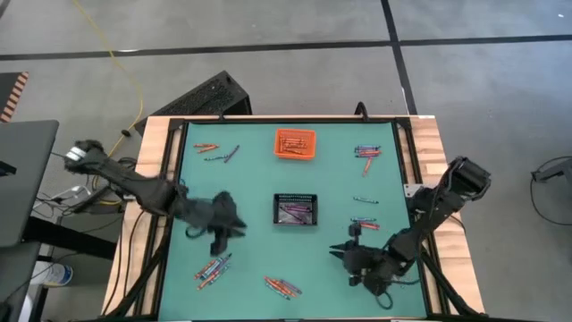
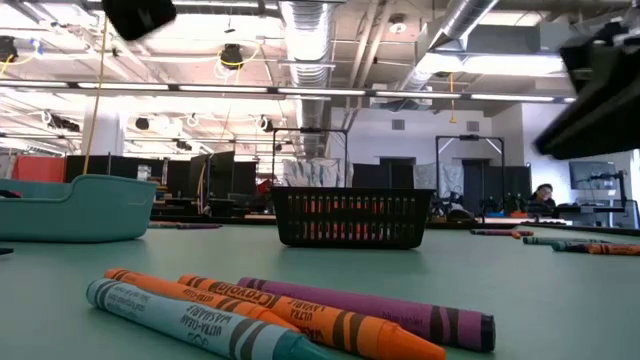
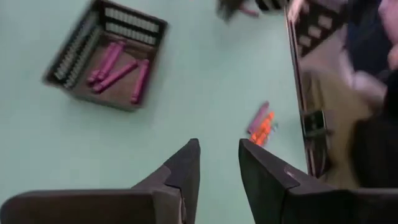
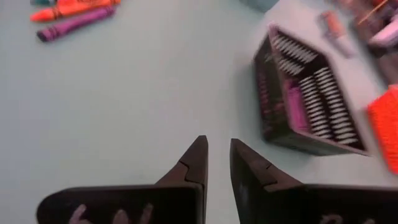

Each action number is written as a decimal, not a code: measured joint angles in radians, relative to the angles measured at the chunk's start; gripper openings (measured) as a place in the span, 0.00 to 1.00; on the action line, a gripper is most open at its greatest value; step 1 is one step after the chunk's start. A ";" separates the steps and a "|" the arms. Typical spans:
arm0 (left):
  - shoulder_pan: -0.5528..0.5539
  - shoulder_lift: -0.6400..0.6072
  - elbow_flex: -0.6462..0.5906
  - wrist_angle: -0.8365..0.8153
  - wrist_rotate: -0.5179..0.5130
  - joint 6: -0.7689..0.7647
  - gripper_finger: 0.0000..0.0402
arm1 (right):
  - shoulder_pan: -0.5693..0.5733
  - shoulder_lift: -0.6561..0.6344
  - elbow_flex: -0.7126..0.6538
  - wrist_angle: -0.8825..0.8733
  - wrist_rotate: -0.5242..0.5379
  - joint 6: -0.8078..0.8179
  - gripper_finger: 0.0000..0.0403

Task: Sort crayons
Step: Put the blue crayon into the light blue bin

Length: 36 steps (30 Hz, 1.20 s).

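Note:
Crayons lie in small groups on the green table: far left (image 1: 214, 149), far right (image 1: 366, 153), right of centre (image 1: 362, 221), near left (image 1: 213, 266) and near middle (image 1: 281, 286). The orange bin (image 1: 295, 143) holds orange crayons. The black bin (image 1: 295, 210) holds purple ones (image 3: 115, 65). My left gripper (image 1: 234, 225) hovers left of the black bin, open and empty (image 3: 217, 149). My right gripper (image 1: 337, 253) stands low to the bin's near right, fingers narrowly open with nothing between them (image 4: 217, 143).
A pale teal tray (image 2: 75, 208) shows at the left in the low view. Four crayons, one teal, two orange and one purple (image 2: 300, 315), lie close to that camera. Black rails (image 1: 427, 152) border the mat. Bare mat lies between the two grippers.

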 joint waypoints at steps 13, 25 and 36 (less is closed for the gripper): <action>-0.241 0.318 0.297 -0.407 -0.073 -0.335 0.16 | 0.000 -0.401 -0.555 1.048 -0.198 -0.354 0.16; -0.226 0.525 0.293 -0.425 0.085 -0.481 0.15 | -0.179 -0.450 -0.651 1.219 -0.468 -0.397 0.16; -0.261 0.623 0.293 -0.423 0.140 -0.603 0.15 | -0.185 -0.449 -0.651 1.193 -0.493 -0.402 0.16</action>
